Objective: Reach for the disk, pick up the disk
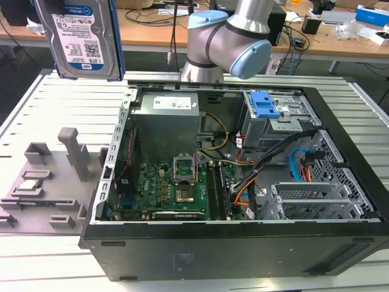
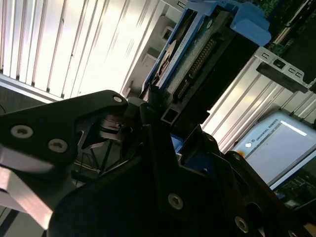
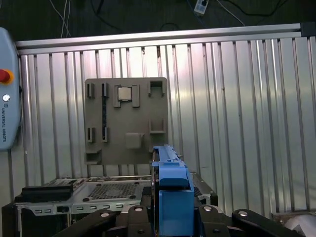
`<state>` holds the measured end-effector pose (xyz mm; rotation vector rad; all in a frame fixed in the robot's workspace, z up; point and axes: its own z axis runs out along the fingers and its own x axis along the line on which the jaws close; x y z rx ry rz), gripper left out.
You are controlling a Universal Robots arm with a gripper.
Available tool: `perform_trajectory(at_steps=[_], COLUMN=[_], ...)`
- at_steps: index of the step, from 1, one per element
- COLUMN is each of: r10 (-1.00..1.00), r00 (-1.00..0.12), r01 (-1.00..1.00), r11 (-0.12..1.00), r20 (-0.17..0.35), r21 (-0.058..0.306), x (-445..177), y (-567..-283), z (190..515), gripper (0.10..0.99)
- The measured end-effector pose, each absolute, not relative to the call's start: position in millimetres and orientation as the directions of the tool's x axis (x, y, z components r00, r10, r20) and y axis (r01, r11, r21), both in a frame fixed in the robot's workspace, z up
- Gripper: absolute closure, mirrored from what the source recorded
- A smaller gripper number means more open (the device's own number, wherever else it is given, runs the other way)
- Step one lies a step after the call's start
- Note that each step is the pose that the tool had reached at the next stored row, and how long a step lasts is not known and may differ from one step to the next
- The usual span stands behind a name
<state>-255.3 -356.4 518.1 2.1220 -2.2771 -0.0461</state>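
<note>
Your claw (image 2: 157, 111) is holding the disk (image 1: 82, 36), closing narrowly on one end of the drive and its blue side bracket, as both wrist views are showing. In the exterior view the disk is hanging high over the slatted table (image 1: 36, 115), touching nothing, above the grey fixture plate (image 1: 42, 182) and toward that view's left of the open computer case (image 1: 231, 249). You are carrying it by one end only, so I am judging a slip to be the main risk. The plastic bracket may be flexing under the grip, and a sudden swing could shake the drive loose onto the plate or the table.
</note>
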Motion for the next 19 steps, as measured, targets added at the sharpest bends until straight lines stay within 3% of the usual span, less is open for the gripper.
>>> perform_trajectory(at_steps=[19], r10=[-0.998], r00=[-0.07], r01=[-0.997], r11=[0.07], r20=[0.001], r21=[0.041], x=[-192], y=[-356], z=[518], gripper=[0.718])
